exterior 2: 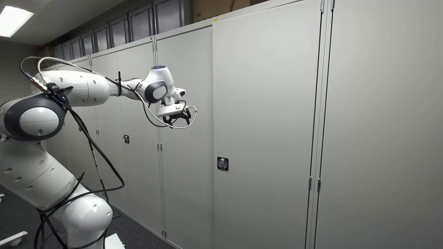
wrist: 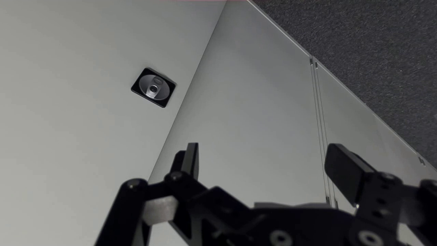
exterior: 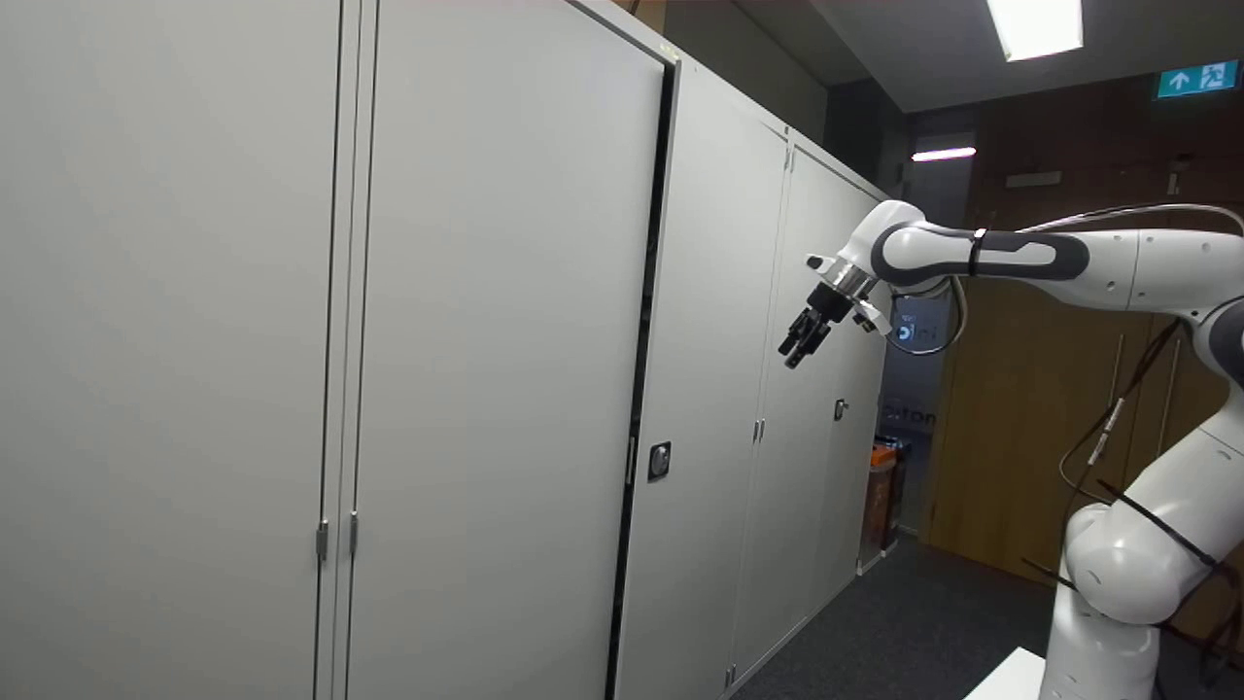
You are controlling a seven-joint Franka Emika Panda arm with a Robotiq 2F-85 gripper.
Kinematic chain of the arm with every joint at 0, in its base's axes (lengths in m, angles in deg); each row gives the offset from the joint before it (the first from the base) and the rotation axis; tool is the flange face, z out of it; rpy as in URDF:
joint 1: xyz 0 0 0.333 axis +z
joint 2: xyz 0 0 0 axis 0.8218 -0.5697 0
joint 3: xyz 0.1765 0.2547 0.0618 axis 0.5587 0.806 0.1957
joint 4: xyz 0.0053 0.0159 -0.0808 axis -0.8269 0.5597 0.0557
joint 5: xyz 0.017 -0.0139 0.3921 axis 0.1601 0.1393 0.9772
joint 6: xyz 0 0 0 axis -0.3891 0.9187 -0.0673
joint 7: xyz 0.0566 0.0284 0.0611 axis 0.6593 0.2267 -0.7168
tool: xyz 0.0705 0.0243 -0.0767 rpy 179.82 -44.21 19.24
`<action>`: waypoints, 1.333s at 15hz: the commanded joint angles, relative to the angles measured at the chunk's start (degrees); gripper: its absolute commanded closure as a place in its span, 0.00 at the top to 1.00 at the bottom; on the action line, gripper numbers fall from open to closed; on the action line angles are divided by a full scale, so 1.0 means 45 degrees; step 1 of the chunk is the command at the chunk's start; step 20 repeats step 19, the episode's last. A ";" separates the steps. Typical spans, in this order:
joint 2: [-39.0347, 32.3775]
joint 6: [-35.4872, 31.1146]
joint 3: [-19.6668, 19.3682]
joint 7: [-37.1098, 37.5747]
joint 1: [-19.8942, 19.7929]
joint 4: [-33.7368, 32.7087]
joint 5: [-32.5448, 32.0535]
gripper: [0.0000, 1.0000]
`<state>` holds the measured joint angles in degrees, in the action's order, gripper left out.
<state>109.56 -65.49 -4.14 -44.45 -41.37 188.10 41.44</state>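
The black two-finger gripper [wrist: 264, 155] is spread wide, empty. Misjudged depth may make it knock the round silver-metal lock [wrist: 153, 88] at wrist-view ten o'clock.

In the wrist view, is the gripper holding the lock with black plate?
No, the gripper stands open with nothing in its grasp, and the lock sits apart from it on the cabinet door.

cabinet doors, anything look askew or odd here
Yes: the cabinet door with the round lock appears slightly ajar. In an exterior view, a dark gap runs down between it and the neighbouring door, so its edge isn't flush.
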 commanded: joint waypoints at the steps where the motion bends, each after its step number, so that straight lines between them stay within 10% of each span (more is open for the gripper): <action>1: 0.0143 -0.0158 0.0066 0.0428 -0.0009 0.0165 0.0097 1.00; 20: -0.0034 0.0031 0.0009 0.0257 0.0052 -0.0027 -0.0014 1.00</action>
